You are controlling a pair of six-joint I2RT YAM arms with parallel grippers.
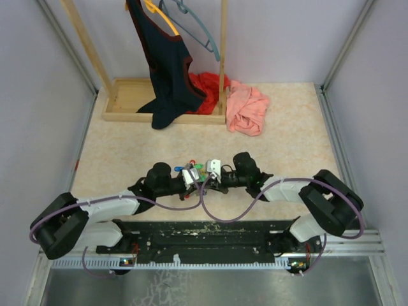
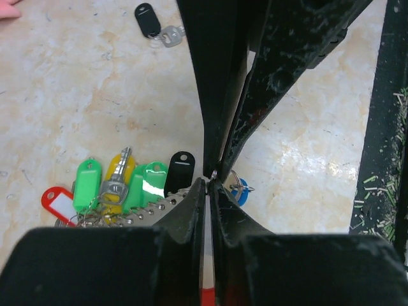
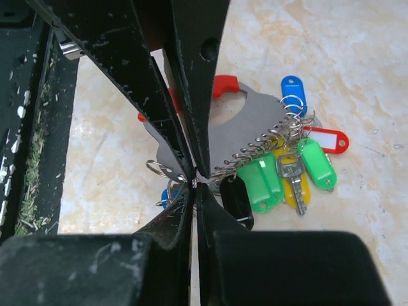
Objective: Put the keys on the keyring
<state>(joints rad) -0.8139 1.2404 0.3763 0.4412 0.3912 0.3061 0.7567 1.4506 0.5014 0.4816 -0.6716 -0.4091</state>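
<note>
The keyring (image 3: 255,124) is a grey plate with a red loop at its top and a wire coil along one edge. Several keys hang from the coil on green (image 3: 264,182), yellow, black and red tags. My left gripper (image 2: 209,182) is shut above the plate. My right gripper (image 3: 194,185) meets it tip to tip and is shut on a small wire ring. A blue key (image 2: 239,189) lies just under that spot. One dark key (image 2: 148,19) lies apart on the table. From above, both grippers (image 1: 203,176) meet mid-table.
A wooden rack (image 1: 159,108) with a dark garment (image 1: 167,64) stands at the back. Red cloth (image 1: 207,86) and pink cloth (image 1: 247,108) lie beside it. A black rail (image 1: 204,233) runs along the near edge.
</note>
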